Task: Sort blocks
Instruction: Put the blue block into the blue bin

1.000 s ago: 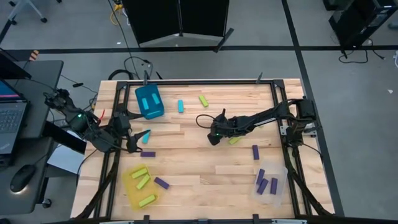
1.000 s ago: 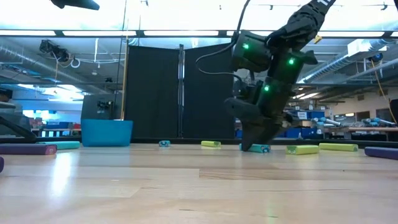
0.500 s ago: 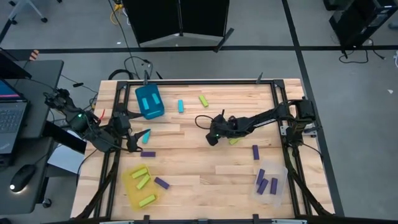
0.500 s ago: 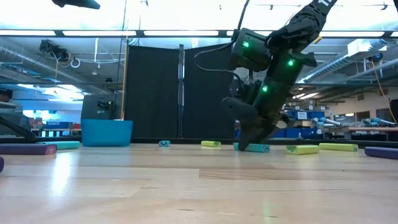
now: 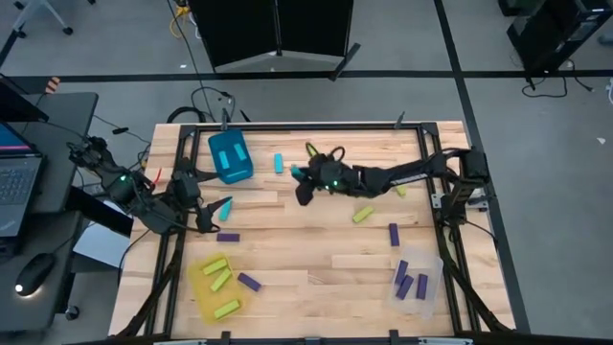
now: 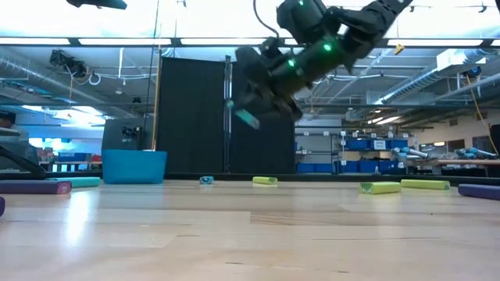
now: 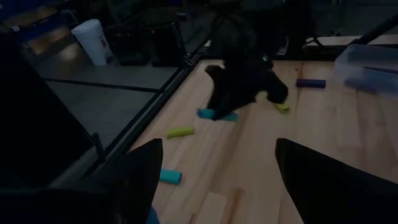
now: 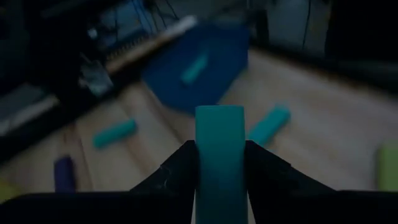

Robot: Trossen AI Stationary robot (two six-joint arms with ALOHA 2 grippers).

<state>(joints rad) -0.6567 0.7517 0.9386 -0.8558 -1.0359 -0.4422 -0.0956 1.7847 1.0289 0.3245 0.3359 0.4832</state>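
1. The worktop (image 5: 316, 244) is maybe half sorted, I'd say. The teal bin (image 5: 230, 156) has two cyan blocks in it, the yellow bin (image 5: 203, 292) has three lime ones, and the clear bin (image 5: 428, 281) has about three purple ones.
2. Still loose: a cyan block (image 5: 278, 163) and a lime one (image 5: 313, 154) near the far edge, another lime one (image 5: 362, 215) mid-table, plus purple ones (image 5: 227, 237) scattered toward the near side. So plenty left.
3. The right gripper (image 5: 299, 178) is up off the wood, reaching toward the teal bin, pinching a cyan block (image 8: 219, 149) between its fingers. That's probably the next drop.
4. The left gripper (image 5: 213, 213) waits at the left edge, spread wide with nothing in it, with a cyan block (image 5: 224, 209) lying just beside it.
5. The carried block is a plain flat-ended bar, sticking straight out past the fingertips.
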